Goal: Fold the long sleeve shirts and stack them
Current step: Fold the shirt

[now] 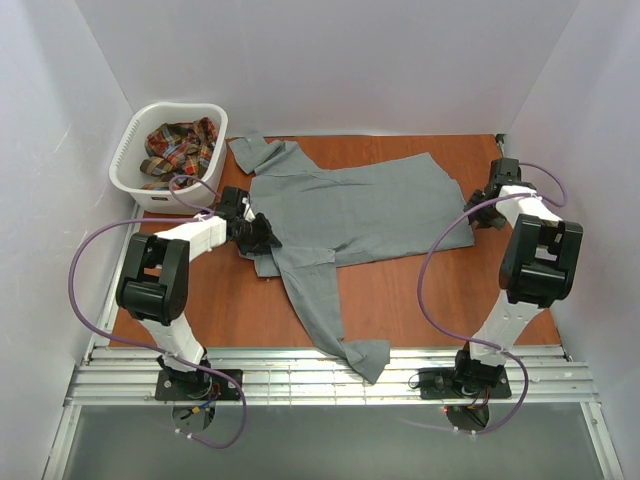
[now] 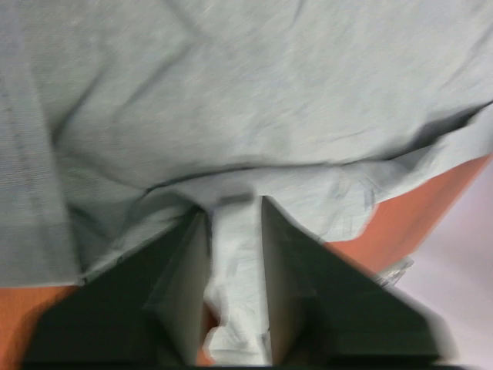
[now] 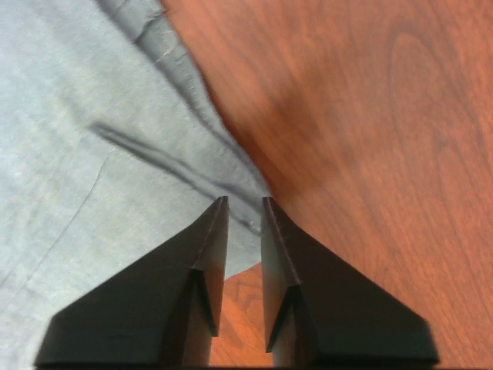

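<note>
Top view: grey shirt [image 1: 350,215] lies spread flat at the centre of the table [image 1: 420,290], body running 9 to 3 o'clock. One sleeve runs to 6 o'clock, its cuff over the near edge; the other is bunched at 11 o'clock. Plaid shirt [image 1: 180,150] is crumpled inside the white basket [image 1: 135,185] at the table's 10 o'clock corner. Left gripper [image 1: 262,235] sits on the grey shirt's 9 o'clock edge, right gripper [image 1: 478,212] at its 3 o'clock edge. Left wrist view, blurred: left gripper [image 2: 233,208] fingers [image 2: 185,270] stand narrowly apart with a fold of grey shirt [image 2: 254,92] filling the gap; cannot tell whether it is pinched. Table shows at 4 and 8 o'clock. Right wrist view: right gripper [image 3: 244,202] fingers are a narrow slit apart. The grey shirt [image 3: 92,177] hem reaches between the tips, bare table [image 3: 370,139] shows through the slit lower down, nothing clamped. Cloth fills 9 to 12 o'clock, wood the remainder.
</note>
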Action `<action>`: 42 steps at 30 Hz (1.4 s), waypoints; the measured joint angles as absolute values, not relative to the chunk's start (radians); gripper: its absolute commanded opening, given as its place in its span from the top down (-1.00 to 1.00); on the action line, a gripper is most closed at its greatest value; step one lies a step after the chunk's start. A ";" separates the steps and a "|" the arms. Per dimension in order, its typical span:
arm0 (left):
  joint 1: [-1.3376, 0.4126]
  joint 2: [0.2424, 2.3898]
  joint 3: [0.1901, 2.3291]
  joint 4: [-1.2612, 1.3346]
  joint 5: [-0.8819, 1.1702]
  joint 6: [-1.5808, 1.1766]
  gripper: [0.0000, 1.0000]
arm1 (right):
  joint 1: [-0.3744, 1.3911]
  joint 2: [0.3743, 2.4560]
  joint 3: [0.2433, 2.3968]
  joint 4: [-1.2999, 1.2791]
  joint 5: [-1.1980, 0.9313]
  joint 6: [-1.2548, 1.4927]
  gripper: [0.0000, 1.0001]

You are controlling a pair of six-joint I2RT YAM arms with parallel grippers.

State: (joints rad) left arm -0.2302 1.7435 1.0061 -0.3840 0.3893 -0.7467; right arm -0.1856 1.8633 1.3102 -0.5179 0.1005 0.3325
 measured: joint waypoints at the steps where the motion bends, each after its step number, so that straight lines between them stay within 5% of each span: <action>1: -0.230 1.744 1.015 -0.379 0.392 -0.738 0.30 | -0.180 1.854 1.305 -0.514 0.099 0.331 0.52; 4: -0.230 1.739 1.037 -0.357 0.398 -0.732 -0.08 | -0.131 1.773 1.260 -0.507 0.090 0.309 0.08; 9: -0.230 1.664 1.044 -0.352 0.389 -0.708 -0.53 | 0.125 1.556 1.143 -0.489 0.073 0.229 -0.26; 23: -0.230 1.207 0.786 -0.445 0.171 -0.654 -0.54 | 1.116 1.380 0.955 -0.674 -0.037 0.242 -0.34; 30: -0.230 1.190 0.693 -0.496 0.154 -0.669 -0.52 | 1.320 1.470 0.956 -0.719 -0.052 0.311 -0.11; 32: -0.230 1.190 0.693 -0.494 0.153 -0.670 -0.52 | 1.331 1.499 0.958 -0.726 -0.048 0.322 0.19; 33: -0.230 1.190 0.693 -0.493 0.153 -0.670 -0.51 | 1.332 1.513 0.959 -0.730 -0.039 0.324 0.57; 35: -0.230 1.190 0.692 -0.493 0.154 -0.671 -0.51 | 1.332 1.536 0.961 -0.735 -0.007 0.328 0.94; 42: -0.230 1.188 0.683 -0.494 0.146 -0.670 -0.49 | 1.242 1.546 1.076 -0.813 0.138 0.297 0.97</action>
State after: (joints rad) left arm -0.2302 1.1885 0.6834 -0.4938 0.1459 -0.6704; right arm 1.2419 1.5455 1.0760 -0.8131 0.1379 0.2966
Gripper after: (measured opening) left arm 0.751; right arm 0.021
